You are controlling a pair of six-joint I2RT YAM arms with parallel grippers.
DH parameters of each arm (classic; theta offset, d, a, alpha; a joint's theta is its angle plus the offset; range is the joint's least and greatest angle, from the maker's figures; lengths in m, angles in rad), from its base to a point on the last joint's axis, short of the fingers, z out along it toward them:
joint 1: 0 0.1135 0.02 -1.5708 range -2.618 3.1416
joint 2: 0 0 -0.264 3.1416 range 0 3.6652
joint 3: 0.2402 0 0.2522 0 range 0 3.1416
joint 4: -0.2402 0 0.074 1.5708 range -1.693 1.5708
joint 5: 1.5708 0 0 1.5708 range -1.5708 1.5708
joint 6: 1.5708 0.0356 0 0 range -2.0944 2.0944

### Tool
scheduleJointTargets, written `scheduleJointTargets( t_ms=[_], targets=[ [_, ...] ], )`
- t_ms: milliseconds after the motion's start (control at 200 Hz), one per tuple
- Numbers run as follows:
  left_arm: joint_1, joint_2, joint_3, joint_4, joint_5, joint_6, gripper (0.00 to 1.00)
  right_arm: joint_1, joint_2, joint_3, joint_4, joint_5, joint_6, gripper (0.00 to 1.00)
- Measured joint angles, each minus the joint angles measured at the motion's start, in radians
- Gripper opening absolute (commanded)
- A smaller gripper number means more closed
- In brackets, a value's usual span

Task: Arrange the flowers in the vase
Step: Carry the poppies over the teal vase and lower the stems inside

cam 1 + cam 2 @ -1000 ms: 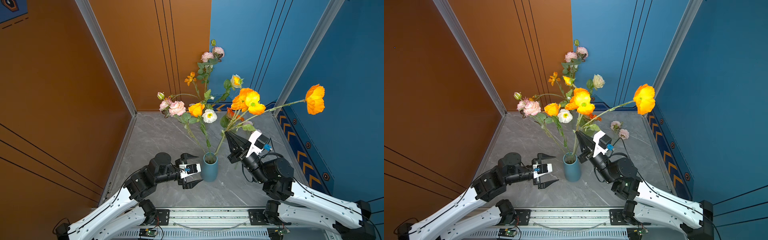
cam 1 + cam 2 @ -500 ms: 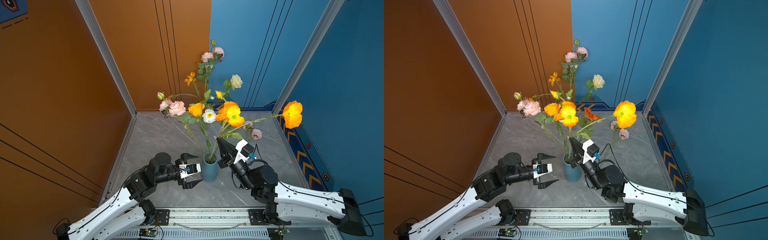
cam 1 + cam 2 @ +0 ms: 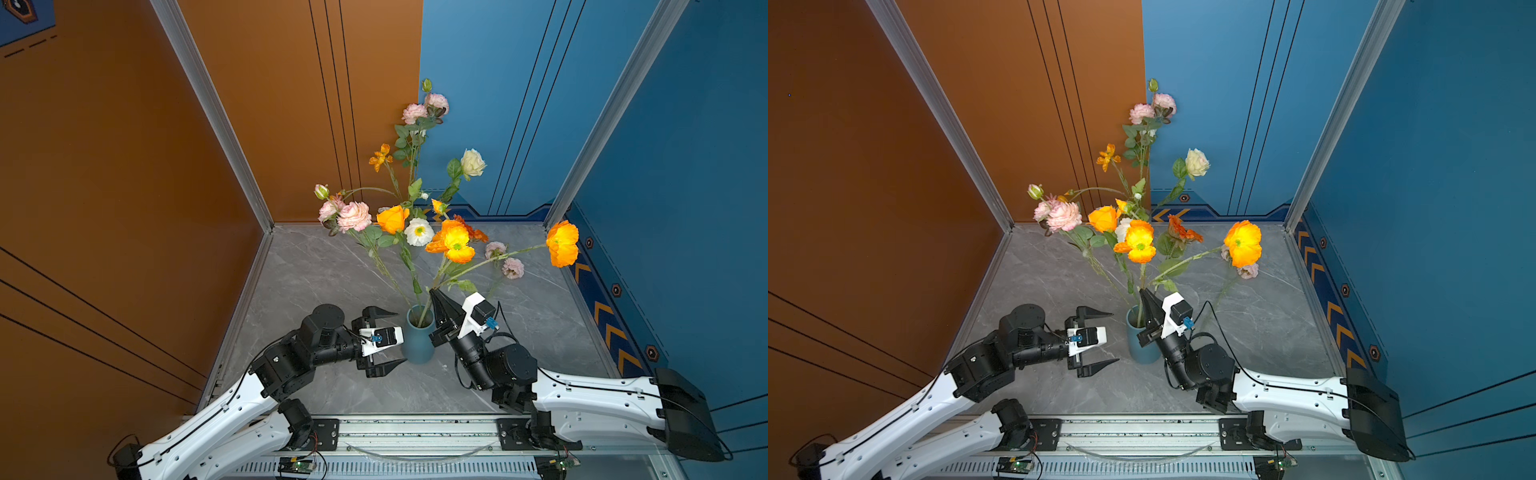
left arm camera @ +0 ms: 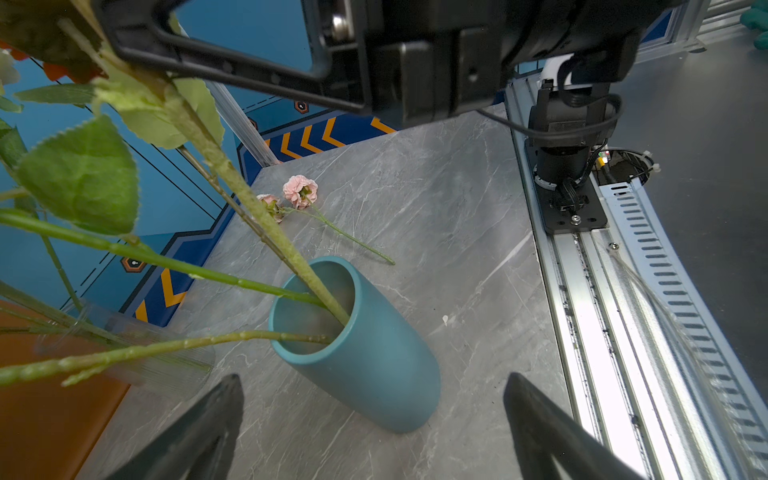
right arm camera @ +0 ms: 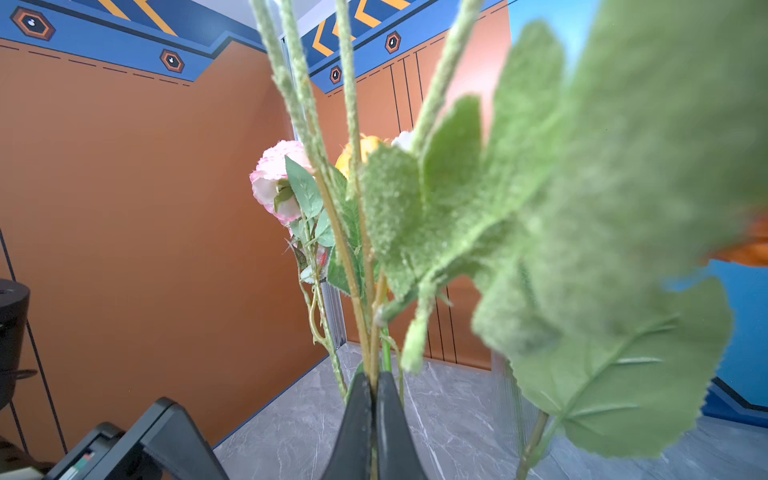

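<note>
Here, right gripper (image 3: pixel 433 294) pinched shut on the orange poppy spray (image 3: pixel 454 246) low on its stem, stem end inside the teal vase (image 3: pixel 417 347), left gripper (image 3: pixel 400 337) spread wide and empty beside the vase, other flowers (image 3: pixel 418 231) standing in it, one pink sprig (image 3: pixel 512 268) lying on the table (image 3: pixel 316 282).

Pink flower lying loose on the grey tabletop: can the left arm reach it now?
Probably not easily. The open left gripper sits across the teal cylindrical vase from that pink flower, and the right gripper, shut on an orange-flowered stem, blocks the path.
</note>
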Motion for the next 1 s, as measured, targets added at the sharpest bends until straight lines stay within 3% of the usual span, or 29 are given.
scheduleJointTargets(
  t_ms=[380, 701, 866, 1001],
  targets=[
    [0.000, 0.002, 0.000, 0.000, 0.000, 0.000, 0.98, 0.039, 0.145, -0.096, 0.225, 0.159, 0.026, 0.00],
    [0.000, 0.004, 0.000, 0.000, 0.000, 0.000, 0.98, 0.050, 0.203, -0.097, 0.296, 0.231, 0.047, 0.10],
    [0.000, 0.004, 0.000, 0.000, 0.000, 0.000, 0.98, 0.050, 0.179, -0.098, 0.251, 0.260, 0.072, 0.15],
    [0.000, 0.004, 0.000, 0.000, 0.000, 0.000, 0.98, 0.041, 0.102, -0.096, 0.075, 0.268, 0.150, 0.17]
  ],
)
